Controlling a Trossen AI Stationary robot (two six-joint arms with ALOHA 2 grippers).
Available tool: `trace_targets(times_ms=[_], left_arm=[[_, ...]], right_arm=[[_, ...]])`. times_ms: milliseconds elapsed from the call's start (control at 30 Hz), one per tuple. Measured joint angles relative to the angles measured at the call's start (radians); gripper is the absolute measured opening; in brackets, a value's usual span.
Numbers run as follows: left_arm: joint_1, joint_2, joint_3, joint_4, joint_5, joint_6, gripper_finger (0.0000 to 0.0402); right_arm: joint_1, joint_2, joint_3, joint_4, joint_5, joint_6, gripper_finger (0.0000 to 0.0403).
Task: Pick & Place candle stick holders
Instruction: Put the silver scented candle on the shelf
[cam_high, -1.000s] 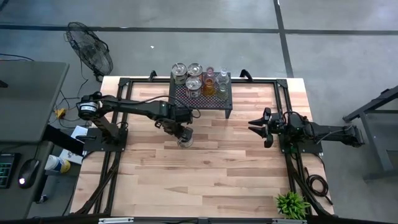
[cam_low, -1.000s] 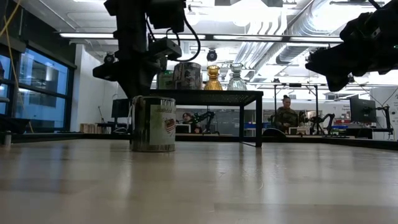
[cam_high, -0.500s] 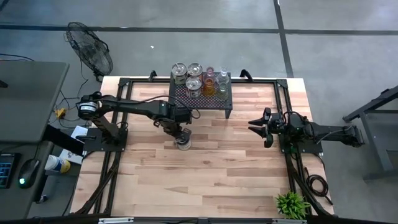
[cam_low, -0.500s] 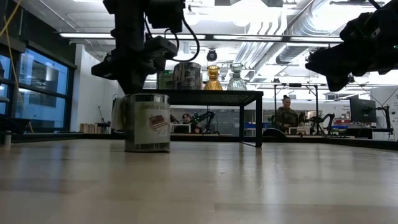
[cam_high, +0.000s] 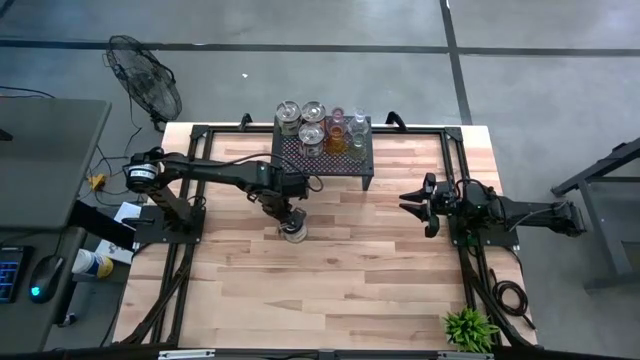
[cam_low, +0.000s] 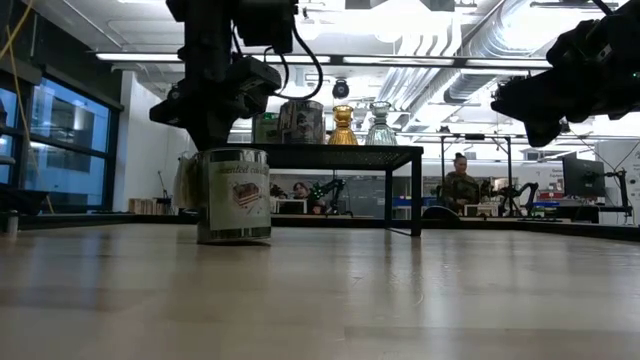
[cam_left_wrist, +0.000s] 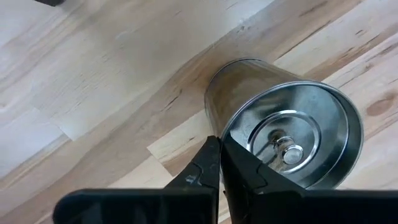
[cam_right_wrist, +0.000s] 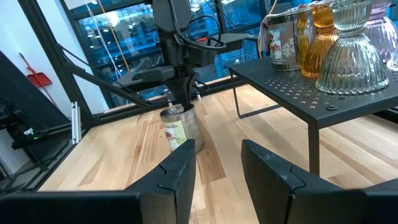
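The left gripper (cam_left_wrist: 219, 163) hung over the middle of the table (cam_high: 340, 270), its two fingers pressed together on the near rim of a silvery tin holder (cam_left_wrist: 283, 137) — one finger looked to sit inside the cup and one outside, though the wrist view was too close to be sure of that. The tin stood upright on the wood, a little in front of the black perforated stand (cam_high: 325, 150), with its printed label facing the low camera. Inside it a small metal post showed at the bottom.

The other candle stick holders (cam_high: 322, 125) were crowded on top of the stand: silvery ones to one side, an amber one (cam_low: 342, 125) and a clear ribbed glass one (cam_low: 380, 125) beside them. The right gripper (cam_high: 418, 207) waited well apart at the right side of the table, fingers spread and empty, pointing toward the stand.

By the look of it, the step in hand was the pick itself — the grasp made, the lift not yet begun, and the other holders already on the stand. The next move would call for a straight, steady rise, since a rim pinch on a thin tin wall could let it swing or slip, and then a carry clear of the stand's edge.
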Motion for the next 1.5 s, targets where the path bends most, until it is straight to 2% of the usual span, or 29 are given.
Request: trace_targets(times_ms=[200,733,1267,1500], left_arm=[[0.000,0.009,0.060,-0.099,-0.001,0.057,0.0000],[0.001,0.005,0.189,-0.229,0.032,0.151,0.0000],[0.023,0.002,0.522,-0.576,-0.042,0.341,0.0000],[0.099,0.000,0.650,-0.593,-0.076,0.438,0.0000]], right_arm=[[0.000,0.000,0.000,0.000,0.000,0.000,0.0122],[0.000,0.000,0.000,0.001,0.000,0.000,0.0122],[0.000,0.000,0.000,0.001,-0.001,0.000,0.0122],[0.000,0.000,0.000,0.001,-0.001,0.000,0.0122]])
